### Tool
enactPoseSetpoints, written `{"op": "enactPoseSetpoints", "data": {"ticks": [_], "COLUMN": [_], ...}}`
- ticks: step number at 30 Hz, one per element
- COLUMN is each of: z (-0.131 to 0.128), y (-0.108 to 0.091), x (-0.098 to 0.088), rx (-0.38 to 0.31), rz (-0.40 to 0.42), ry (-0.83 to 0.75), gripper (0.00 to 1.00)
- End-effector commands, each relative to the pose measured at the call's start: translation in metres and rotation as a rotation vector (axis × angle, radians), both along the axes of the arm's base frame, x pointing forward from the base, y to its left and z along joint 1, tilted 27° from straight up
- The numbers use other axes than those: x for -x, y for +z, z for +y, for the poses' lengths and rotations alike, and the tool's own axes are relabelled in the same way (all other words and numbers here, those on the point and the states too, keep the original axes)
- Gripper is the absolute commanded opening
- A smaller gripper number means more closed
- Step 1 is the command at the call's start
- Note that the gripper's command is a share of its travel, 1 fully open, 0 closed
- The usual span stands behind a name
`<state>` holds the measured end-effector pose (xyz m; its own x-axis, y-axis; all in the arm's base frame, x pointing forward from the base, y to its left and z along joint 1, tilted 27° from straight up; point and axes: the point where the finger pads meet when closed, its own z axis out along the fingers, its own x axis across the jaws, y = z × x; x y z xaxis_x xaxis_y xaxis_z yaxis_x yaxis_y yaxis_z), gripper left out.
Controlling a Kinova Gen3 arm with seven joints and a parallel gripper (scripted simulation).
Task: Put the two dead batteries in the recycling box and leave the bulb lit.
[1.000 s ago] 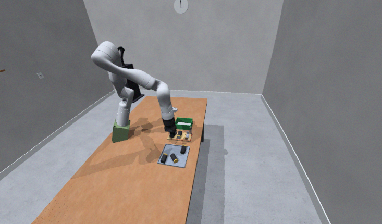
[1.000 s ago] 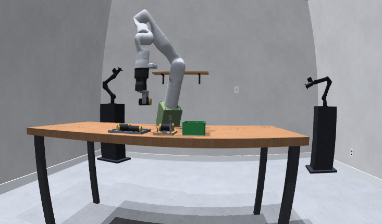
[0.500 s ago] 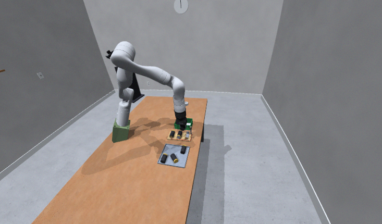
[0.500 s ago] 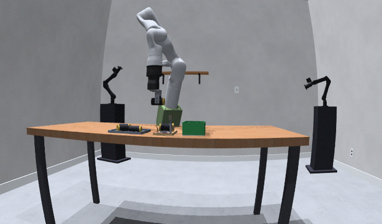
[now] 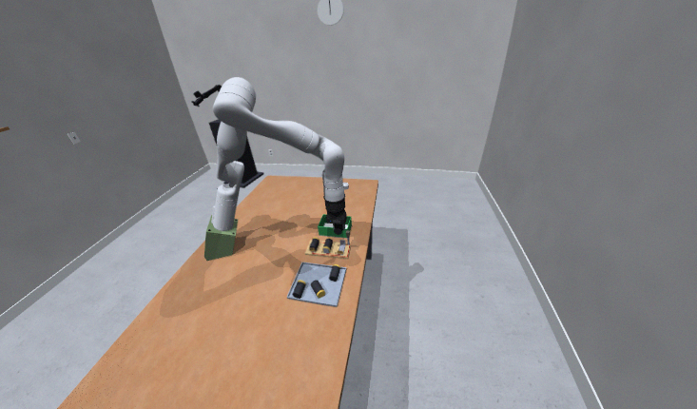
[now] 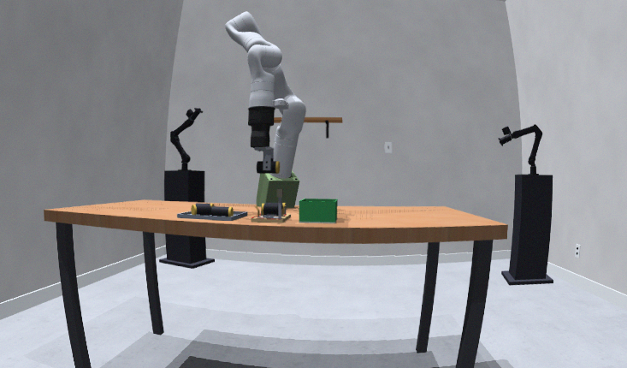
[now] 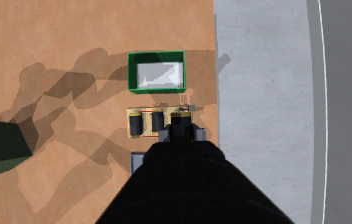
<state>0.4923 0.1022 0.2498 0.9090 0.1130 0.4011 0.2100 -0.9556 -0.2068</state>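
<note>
Wood-toned desk [image 6: 398,223] on dark legs stands in a grey-walled room with a pale floor. Near its far long edge sit the green recycling box [image 6: 318,210], the battery holder [image 5: 328,247] with two batteries seated, and a grey tray [image 5: 317,284] with three more. The jaws [image 6: 267,165] hang well above the holder, pinching a black, yellow-capped battery [image 6: 269,166]. Bare desk stretches wide toward the green arm base [image 5: 220,243] and the near end.
</note>
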Motion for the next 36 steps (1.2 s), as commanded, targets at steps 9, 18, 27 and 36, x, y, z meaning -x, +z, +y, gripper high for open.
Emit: {"op": "enactPoseSetpoints", "data": {"ticks": [9, 18, 27, 36], "z": [0.001, 0.001, 0.010, 0.022], "y": [0.001, 0.001, -0.031, -0.067], "x": [0.000, 0.000, -0.013, -0.028], "rx": [0.002, 0.002, 0.002, 0.002], "rz": [-0.002, -0.002, -0.002, -0.002], "ry": [0.005, 0.005, 0.005, 0.005], "gripper": [0.57, 0.57, 0.57, 0.57]}}
